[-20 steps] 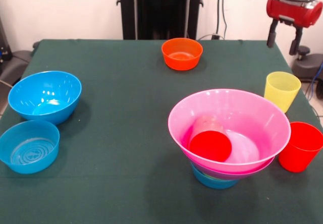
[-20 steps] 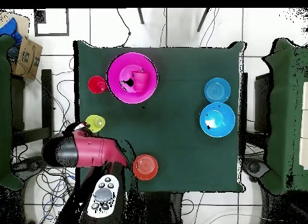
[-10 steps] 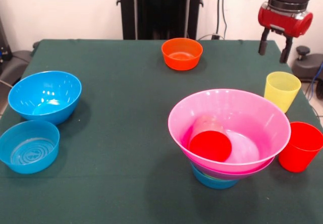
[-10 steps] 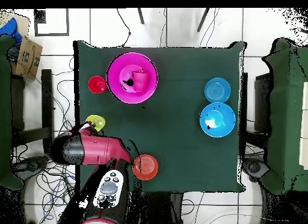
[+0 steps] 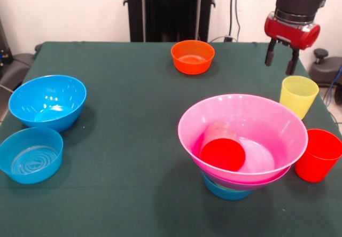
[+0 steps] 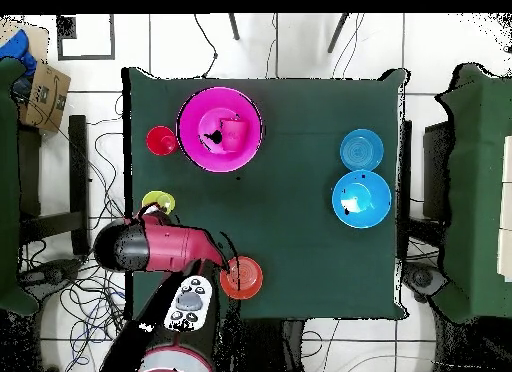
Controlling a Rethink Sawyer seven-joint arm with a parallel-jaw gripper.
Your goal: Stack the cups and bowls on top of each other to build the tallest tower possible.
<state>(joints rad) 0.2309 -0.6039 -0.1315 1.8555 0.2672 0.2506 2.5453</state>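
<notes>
Moving in from the right edge, the gripper [image 5: 281, 62] is now sitting up above and just behind the yellow cup [image 5: 298, 96], closer to it than a second ago. Nothing else on the surface [image 5: 133, 119] is shifting. Its fingers [image 5: 270, 53] are hanging spread apart with nothing between them.

So far the tower [image 5: 241, 142] is looking like a small blue bowl [image 5: 227, 190] at the bottom, a purple rim peeking out over it, and the pink bowl [image 5: 267, 120] on top, with a red cup [image 5: 222, 150] lying tilted inside it. A second red cup [image 5: 318, 155] is standing just beside the pink bowl on the right, and the yellow cup is standing upright behind that one. The orange bowl [image 5: 193, 56] is sitting alone at the far side, and two blue bowls, a deep one [image 5: 47, 101] and a shallow one [image 5: 30, 155], are way off to the left.

My guess is the yellow cup is up next. It's looking like thin, light, glossy plastic, so probably slippery and a bit flexy. I'd be pinching one wall at the rim, one finger inside and one outside, squeezing gently so it isn't popping out or tipping over.
</notes>
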